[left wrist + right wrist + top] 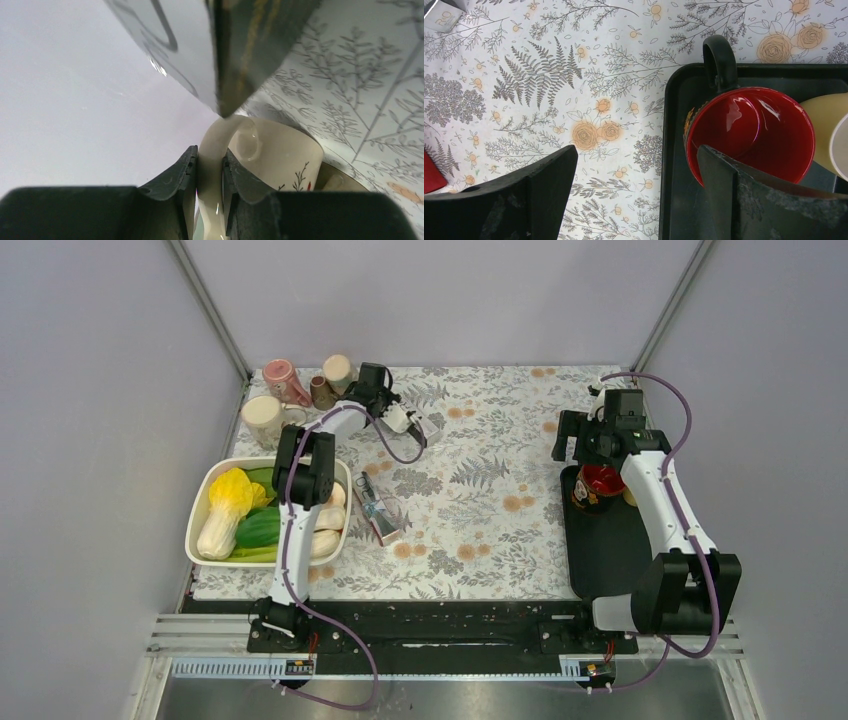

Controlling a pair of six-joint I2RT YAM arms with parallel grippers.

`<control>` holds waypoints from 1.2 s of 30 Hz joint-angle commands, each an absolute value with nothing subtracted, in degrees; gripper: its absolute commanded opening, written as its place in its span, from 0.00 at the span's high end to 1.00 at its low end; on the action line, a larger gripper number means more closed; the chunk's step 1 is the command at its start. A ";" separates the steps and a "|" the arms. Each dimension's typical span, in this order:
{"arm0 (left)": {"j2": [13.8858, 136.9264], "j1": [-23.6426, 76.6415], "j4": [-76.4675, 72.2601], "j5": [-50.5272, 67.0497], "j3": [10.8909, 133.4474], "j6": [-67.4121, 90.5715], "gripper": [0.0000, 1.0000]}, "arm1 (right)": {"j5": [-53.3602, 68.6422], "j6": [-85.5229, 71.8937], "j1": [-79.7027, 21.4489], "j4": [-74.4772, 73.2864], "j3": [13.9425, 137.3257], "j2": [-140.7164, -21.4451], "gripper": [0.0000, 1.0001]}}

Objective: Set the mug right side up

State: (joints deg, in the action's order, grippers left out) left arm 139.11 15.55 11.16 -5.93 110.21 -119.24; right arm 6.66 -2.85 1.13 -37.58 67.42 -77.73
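Left gripper (210, 162) pinched shut on the handle (214, 142) of the cream ceramic twig-printed mug (287, 160), beyond the white vegetable basin (191, 523); mug seemingly upside down. I would lift, then roll slowly.

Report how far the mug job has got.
Done: the left fingers are shut on the handle of the white mug. In hand: that mug seems to be upside down, not upright. Left: turn it mouth-up and set it down. The right fingers stand open over the red mug.
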 commanded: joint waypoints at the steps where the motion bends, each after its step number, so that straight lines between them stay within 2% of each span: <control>1: 134.63 17.30 0.27 -2.50 110.75 -109.76 1.00 | 8.33 -2.65 1.01 -36.04 67.17 -75.23 0.01; 17: 125.96 18.02 1.60 -1.24 106.92 -74.50 1.00 | 12.92 -4.01 0.27 -34.25 66.32 -74.59 0.01; 28: 123.96 17.05 6.37 2.05 107.53 -52.34 1.00 | 16.08 -5.94 -10.58 -30.65 66.17 -79.57 0.02; 36: 121.37 15.85 14.69 7.63 110.70 -41.42 1.00 | 26.09 -10.19 -15.48 -21.68 65.79 -83.12 0.01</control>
State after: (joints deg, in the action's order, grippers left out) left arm 126.63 16.34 10.41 2.28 106.21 -49.74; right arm 18.63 -7.05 -13.19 -29.95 65.54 -81.89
